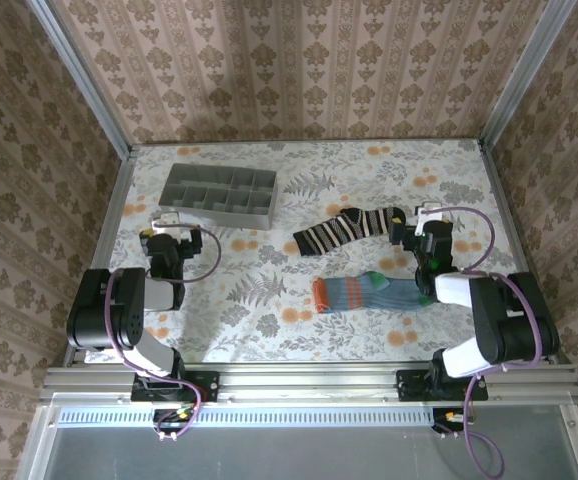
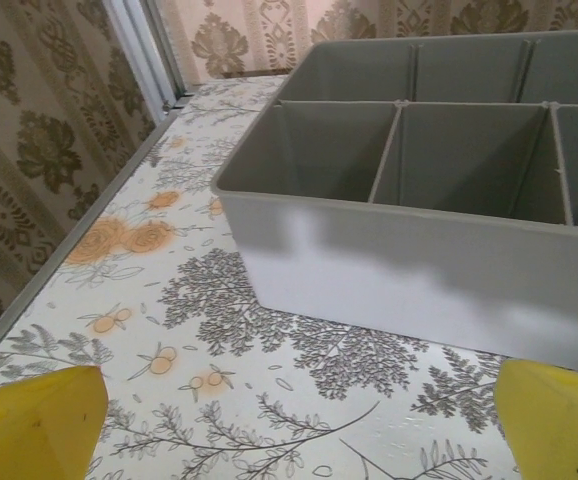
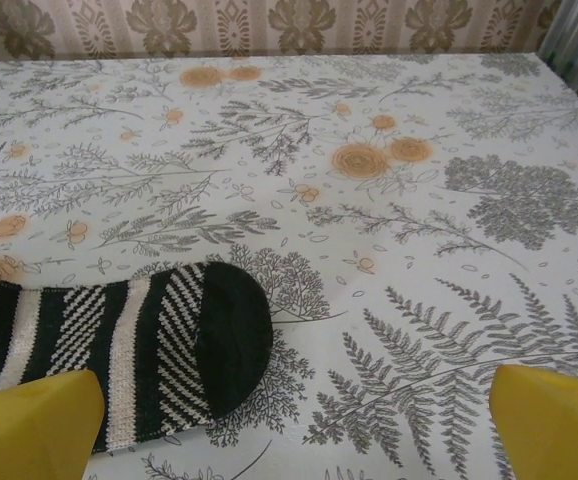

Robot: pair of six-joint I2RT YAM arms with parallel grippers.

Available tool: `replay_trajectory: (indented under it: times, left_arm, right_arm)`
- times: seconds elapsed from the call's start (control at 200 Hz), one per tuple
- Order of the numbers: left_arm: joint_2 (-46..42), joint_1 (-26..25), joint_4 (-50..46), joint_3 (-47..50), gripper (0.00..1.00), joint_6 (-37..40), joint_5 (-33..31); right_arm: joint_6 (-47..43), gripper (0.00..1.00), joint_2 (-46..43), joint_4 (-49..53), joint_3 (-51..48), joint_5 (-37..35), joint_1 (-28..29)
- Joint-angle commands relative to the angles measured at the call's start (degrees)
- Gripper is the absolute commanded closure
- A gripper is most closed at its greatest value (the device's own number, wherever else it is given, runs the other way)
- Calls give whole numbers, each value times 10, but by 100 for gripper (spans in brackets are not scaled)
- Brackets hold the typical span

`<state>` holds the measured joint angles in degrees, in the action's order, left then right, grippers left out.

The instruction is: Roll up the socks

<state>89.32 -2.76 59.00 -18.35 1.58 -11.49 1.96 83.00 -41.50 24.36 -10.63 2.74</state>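
While the left gripper [image 2: 289, 425] is hovering wide open and empty just before the grey tray [image 2: 369, 270], the right gripper [image 3: 289, 425], equally spread and empty, is hanging at the toe of the black-and-cream sock [image 3: 119, 350], right of the tray; the teal-grey sock [image 1: 369, 293] is lying on the counter [image 1: 239, 310], farther from the tray.

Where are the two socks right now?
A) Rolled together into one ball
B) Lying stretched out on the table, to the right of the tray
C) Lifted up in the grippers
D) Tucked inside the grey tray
B: the black-and-cream striped sock and the teal-grey sock both lie flat and separate on the table, to the right of the grey tray.
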Motion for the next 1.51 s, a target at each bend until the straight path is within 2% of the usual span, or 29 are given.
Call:
replay_trajectory:
  times: [0.0,0.035,0.115,0.185,0.225,0.28,0.305,0.335,0.355,0.39,0.425,0.47,0.51,0.54,0.57,0.625,0.69,0.76,0.95,1.0,1.085,1.175,1.315,1.5]
  left_arm:
    - [-23,-8,18,10,0,7,-27]
    - [-32,-17,11,9,0,17,-33]
    - [-78,-52,-44,-5,0,38,-109]
    - [-135,-67,-120,-27,0,46,-143]
    - [-164,-75,-123,-37,0,34,-169]
    - [-196,-87,-133,-61,0,4,-211]
    - [-207,-98,-169,-87,0,-25,-256]
    - [-220,-111,-269,-138,0,-100,-323]
    - [-234,-112,-379,-178,0,-169,-329]
    - [-248,-93,-567,-262,0,-264,-244]
    - [-250,-56,-650,-303,0,-310,-127]
    - [-229,16,-644,-308,0,-429,62]
    - [-196,67,-573,-293,0,-536,207]
    - [-173,74,-532,-289,0,-594,257]
    - [-160,64,-538,-300,0,-617,269]
    - [-153,24,-617,-345,0,-590,250]
    - [-146,-30,-713,-396,0,-530,223]
    - [-135,-79,-778,-420,5,-499,211]
    - [-122,-197,-785,-393,30,-463,206]
    - [-112,-218,-777,-388,36,-464,217]
    - [-88,-255,-748,-383,44,-472,240]
    - [-51,-281,-721,-399,49,-473,266]
    - [28,-318,-705,-464,63,-452,298]
    - [159,-357,-738,-588,68,-397,314]
  right_arm:
    - [8,0,-71,89,42,-39,5]
    - [6,0,-93,93,44,-43,7]
    - [-5,0,-143,129,74,-62,20]
    - [-13,0,-179,231,146,-107,41]
    - [-11,0,-191,308,201,-146,57]
    - [32,0,-195,417,286,-176,67]
    - [81,0,-192,483,325,-175,64]
    - [137,0,-187,565,365,-160,59]
    - [171,0,-183,611,384,-147,56]
    - [241,0,-178,651,390,-142,52]
    - [265,0,-175,646,371,-82,35]
    - [255,0,-174,614,343,52,6]
    - [253,0,-174,610,334,87,8]
    - [249,4,-174,633,339,71,26]
    - [245,5,-173,656,345,37,52]
    - [237,12,-161,701,364,-18,105]
    - [234,22,-135,739,380,-8,139]
    - [237,33,-105,764,389,-6,168]
    - [274,66,-37,770,404,52,211]
    - [289,72,-20,782,406,68,227]
    - [327,75,-21,794,373,93,258]
    - [379,77,-50,785,302,121,275]
    - [428,77,-93,772,212,134,274]
    - [445,76,-89,731,161,135,249]
